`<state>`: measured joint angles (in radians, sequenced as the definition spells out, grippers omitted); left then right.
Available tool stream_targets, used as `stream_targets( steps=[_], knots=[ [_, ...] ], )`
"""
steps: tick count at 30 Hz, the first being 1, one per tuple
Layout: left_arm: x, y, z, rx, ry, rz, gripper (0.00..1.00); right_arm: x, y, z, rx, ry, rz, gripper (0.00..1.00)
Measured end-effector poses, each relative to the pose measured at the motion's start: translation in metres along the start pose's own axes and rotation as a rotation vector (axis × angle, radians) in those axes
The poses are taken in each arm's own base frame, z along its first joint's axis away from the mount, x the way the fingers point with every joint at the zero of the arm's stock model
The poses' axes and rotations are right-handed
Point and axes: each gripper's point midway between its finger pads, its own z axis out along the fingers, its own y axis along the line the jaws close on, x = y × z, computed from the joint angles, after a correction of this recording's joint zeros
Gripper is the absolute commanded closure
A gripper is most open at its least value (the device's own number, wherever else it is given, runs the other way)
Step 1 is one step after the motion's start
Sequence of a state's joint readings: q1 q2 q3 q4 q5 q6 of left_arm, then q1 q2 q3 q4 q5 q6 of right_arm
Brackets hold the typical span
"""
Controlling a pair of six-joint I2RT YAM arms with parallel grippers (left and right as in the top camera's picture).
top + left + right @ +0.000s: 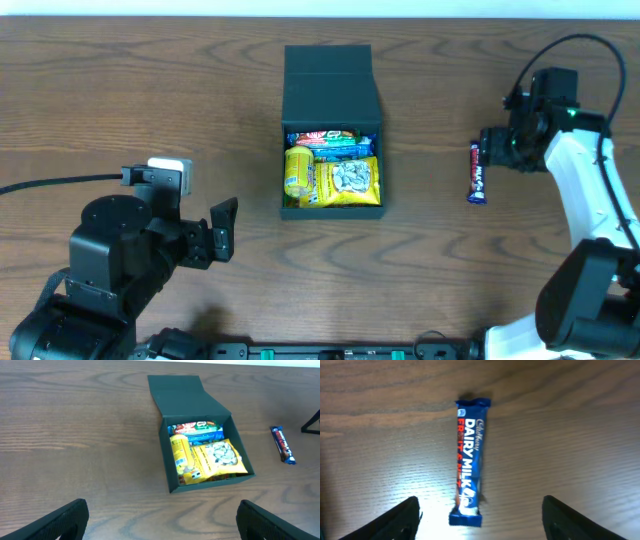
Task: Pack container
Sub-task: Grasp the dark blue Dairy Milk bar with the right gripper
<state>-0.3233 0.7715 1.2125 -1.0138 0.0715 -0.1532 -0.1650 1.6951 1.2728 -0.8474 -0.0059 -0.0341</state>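
Right claw point(482, 517): fingers wide, either side of chocolate bar point(469, 460), not touching | left claw point(222, 228): wide, lower left | box point(330, 90): lid open, snack packets point(335, 178) inside, frame centre on bench point(150, 90)

A brown wood-grain table point(150, 90) is shown from above, its grain running from side to side. Two things are set directly on it. Near the middle, a dark teal container point(330, 90) is placed with its hinged lid opened toward the far edge. Well apart from it, on the right side, a blue Dairy Milk chocolate bar point(478, 172) is laid flat on the wood, label up and lengthwise from near to far.
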Motion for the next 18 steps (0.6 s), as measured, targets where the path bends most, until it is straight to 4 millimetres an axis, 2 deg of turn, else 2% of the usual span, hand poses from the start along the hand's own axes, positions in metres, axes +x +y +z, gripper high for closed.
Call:
stream_targets(
  steps=[11, 18],
  knots=[
    [0.0, 0.0, 0.0, 0.0, 0.0, 0.0, 0.05, 0.018, 0.011, 0.043, -0.056, 0.082, -0.003, 0.3],
    [0.0, 0.0, 0.0, 0.0, 0.0, 0.0, 0.05, 0.026, 0.017, 0.064, -0.065, 0.131, -0.018, 0.33]
  ],
)
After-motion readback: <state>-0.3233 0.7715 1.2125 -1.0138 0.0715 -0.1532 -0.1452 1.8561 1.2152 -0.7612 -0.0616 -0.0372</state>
